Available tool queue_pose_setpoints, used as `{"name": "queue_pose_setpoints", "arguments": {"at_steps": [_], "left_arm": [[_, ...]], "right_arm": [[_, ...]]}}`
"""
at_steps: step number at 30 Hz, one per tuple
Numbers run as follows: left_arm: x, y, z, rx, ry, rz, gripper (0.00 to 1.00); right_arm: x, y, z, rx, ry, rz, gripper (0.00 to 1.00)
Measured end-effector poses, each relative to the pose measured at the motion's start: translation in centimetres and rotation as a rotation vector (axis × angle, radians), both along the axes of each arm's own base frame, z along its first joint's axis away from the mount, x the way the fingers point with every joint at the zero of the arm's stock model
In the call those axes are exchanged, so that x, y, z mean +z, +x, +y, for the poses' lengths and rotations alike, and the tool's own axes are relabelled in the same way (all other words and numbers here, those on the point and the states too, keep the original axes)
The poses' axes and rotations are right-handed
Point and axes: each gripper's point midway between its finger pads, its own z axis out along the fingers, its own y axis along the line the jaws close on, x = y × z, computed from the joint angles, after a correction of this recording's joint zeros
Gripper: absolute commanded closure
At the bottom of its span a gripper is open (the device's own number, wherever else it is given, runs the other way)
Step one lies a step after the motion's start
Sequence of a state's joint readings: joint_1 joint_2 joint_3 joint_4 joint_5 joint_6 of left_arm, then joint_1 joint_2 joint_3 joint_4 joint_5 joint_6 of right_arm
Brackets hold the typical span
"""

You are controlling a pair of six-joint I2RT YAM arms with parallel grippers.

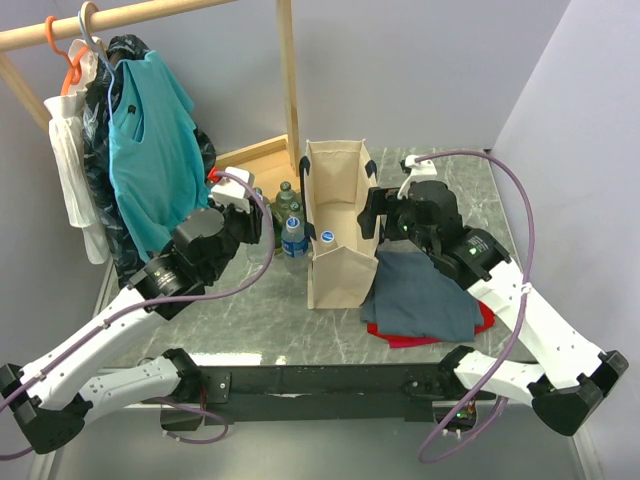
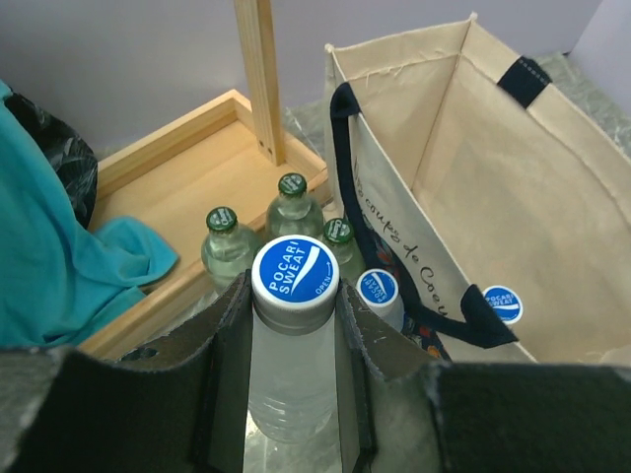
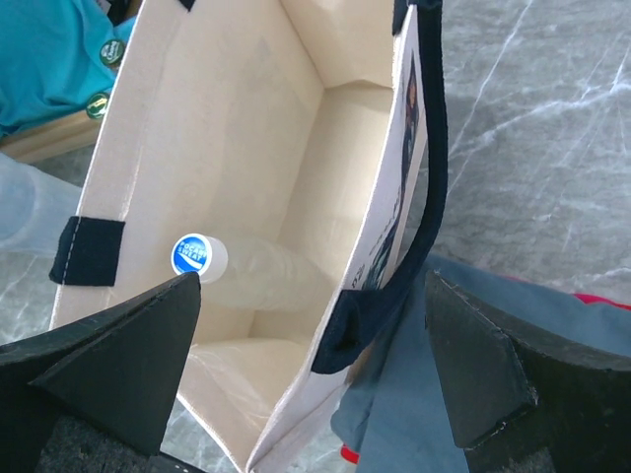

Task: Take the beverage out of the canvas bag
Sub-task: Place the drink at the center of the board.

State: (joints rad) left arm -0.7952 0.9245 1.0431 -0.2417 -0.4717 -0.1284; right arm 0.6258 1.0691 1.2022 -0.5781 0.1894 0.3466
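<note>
Grey marble table [image 1: 260, 320]: canvas bag [image 1: 335, 200], last beverage [image 3: 192, 254] cap-up at its left wall, nearer left gripper [image 2: 294, 296], which is clamped on an outside Pocari bottle [image 2: 294, 268]; right gripper [image 3: 314, 286] splayed astride the right wall.

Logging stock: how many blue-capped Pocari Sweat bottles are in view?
3. The held bottle sits between the left fingers; a second bottle stands just outside the canvas bag; a third bottle is inside it. Others may be hidden.
</note>
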Motion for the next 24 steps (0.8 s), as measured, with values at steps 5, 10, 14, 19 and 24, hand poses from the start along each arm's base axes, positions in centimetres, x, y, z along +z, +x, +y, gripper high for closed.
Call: {"name": "queue_pose_setpoints", "arguments": {"at_steps": [5, 10, 14, 19, 24], "left_arm": [[-0.8, 0.2, -0.1, 0.006, 0.008, 0.007, 0.99], [-1.2, 0.4, -0.3, 0.008, -0.002, 0.005, 0.99], [-1.8, 0.6, -0.5, 0.009, -0.012, 0.009, 0.99], [-3.1, 0.7, -0.7, 0.012, -0.016, 0.021, 0.99], [-4.9, 1.0, -0.9, 0.024, -0.010, 0.046, 0.99]], "right_arm": [[0.0, 0.1, 0.0, -0.002, -0.002, 0.000, 0.00], [0.0, 0.1, 0.0, -0.002, -0.002, 0.000, 0.00], [-0.2, 0.1, 0.1, -0.002, -0.004, 0.004, 0.00], [-0.5, 0.2, 0.1, -0.001, -0.010, 0.011, 0.00], [-0.5, 0.3, 0.2, 0.000, -0.009, 0.012, 0.00]]}}
